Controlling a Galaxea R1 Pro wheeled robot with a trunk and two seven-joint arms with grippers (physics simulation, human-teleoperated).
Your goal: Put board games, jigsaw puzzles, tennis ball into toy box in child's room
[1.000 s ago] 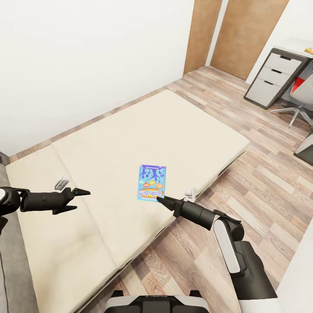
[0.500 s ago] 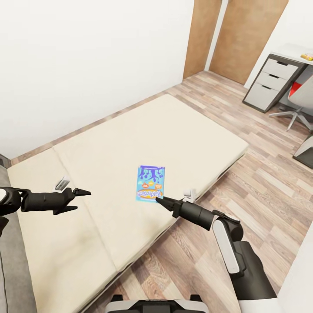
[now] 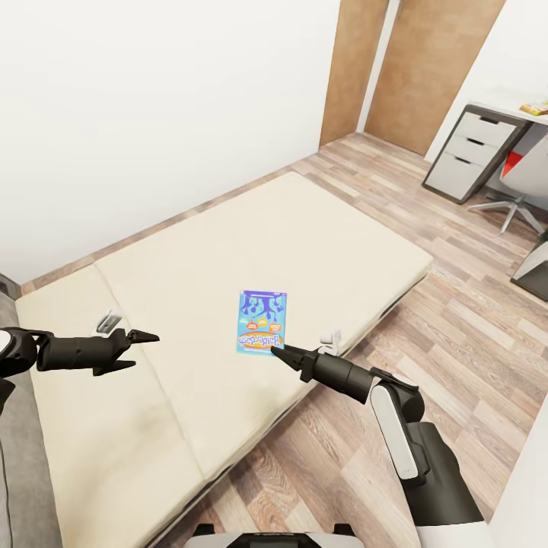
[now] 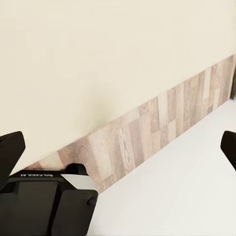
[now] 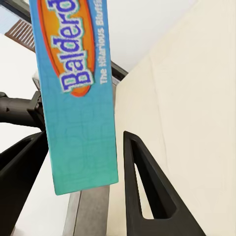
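R gripper (image 3: 278, 353) holding near edge of blue game (image 3: 262, 321) above bed (image 3: 228, 251).
Blue game is held up over bed near its floor-side edge, short end toward R gripper; tips grip that end. R wrist view: fingers (image 5: 142, 191) spread apart, game's edge (image 5: 78, 98) sits btw them, clamped. L gripper (image 3: 137, 350) hovers over bed well apart from game, toward the wall side, fingers parted, empty. Desk w/ drawers (image 3: 464, 156) far off by the doors, chair (image 3: 525, 183) beside it.
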